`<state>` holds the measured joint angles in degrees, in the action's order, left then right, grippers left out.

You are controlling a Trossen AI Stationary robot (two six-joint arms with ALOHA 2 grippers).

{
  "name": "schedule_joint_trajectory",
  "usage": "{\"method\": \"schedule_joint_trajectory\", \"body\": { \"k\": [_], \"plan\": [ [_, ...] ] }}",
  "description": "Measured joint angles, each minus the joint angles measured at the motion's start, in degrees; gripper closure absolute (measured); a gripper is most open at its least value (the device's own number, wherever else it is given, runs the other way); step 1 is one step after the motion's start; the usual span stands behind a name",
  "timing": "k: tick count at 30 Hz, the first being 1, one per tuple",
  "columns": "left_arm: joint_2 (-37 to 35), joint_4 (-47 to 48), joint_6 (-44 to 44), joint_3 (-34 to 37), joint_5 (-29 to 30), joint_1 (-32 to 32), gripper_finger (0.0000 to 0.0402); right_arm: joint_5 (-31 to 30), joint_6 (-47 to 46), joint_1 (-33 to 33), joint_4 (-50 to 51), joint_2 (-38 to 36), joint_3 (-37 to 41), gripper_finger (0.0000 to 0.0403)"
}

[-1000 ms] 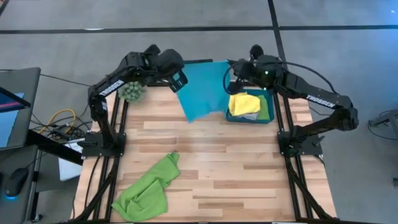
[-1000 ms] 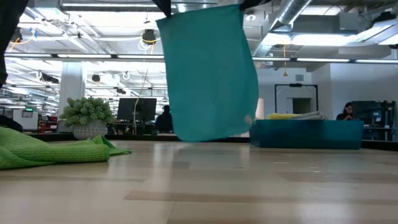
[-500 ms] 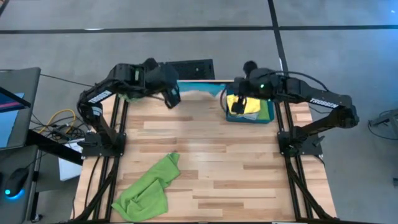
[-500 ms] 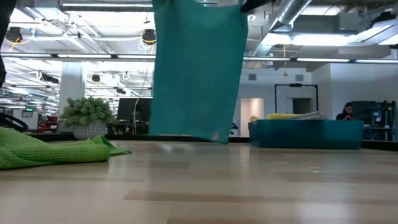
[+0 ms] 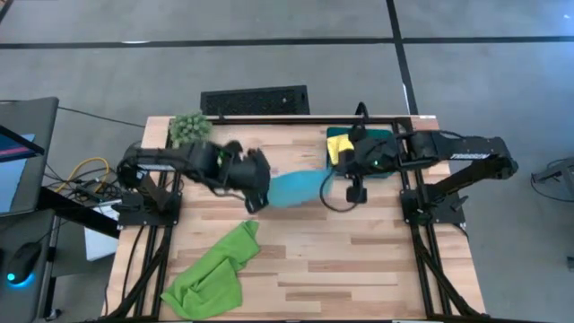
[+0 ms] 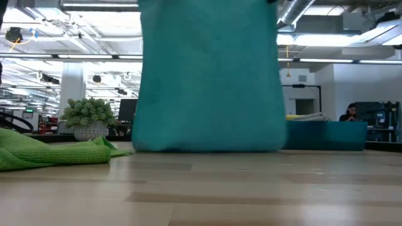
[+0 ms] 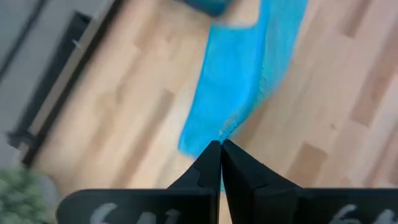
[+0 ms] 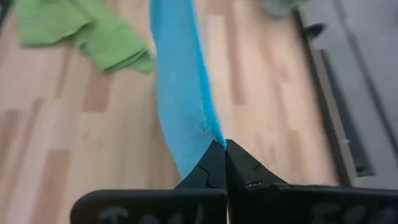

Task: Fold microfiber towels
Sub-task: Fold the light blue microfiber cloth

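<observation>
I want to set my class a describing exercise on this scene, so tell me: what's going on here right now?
Two robot arms hold a teal towel stretched between them above the wooden table. The left gripper and the right gripper are each shut on an upper corner, and the cloth hangs down with its lower edge at about table level. A lime green towel lies crumpled near the front edge. A yellow towel sits in a teal bin at the back.

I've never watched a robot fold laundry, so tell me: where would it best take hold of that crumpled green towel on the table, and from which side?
A judgement: the lime green towel lies bunched, with one narrow end pointing toward the table's middle. That loose end looks easiest to pinch, coming from above, since the cloth lies flat on the wood. Both tools are now shut on the teal towel.
</observation>
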<state>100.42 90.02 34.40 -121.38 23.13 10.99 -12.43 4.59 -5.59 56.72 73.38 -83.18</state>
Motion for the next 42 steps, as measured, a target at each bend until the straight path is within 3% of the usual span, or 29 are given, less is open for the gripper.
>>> {"method": "schedule_joint_trajectory", "body": {
  "k": [9,17,29,42],
  "plan": [
    [0.0,-2.0,14.3,6.3,-5.2,9.2,0.0401,6.4,-6.7,-6.7,1.1,0.0,7.2,0.0398],
    [0.0,-9.5,17.5,6.3,-7.0,13.5,0.0401,9.6,-10.0,-9.3,1.2,0.0,9.6,0.0397],
    [5.0,-6.0,17.0,6.3,-11.3,12.8,0.0401,11.0,-10.6,-8.6,0.7,0.0,9.6,0.0397],
    [5.1,-4.4,14.8,6.3,-10.2,9.7,0.0401,13.2,-7.6,-4.3,0.5,0.0,9.6,0.0397]
  ]
}}
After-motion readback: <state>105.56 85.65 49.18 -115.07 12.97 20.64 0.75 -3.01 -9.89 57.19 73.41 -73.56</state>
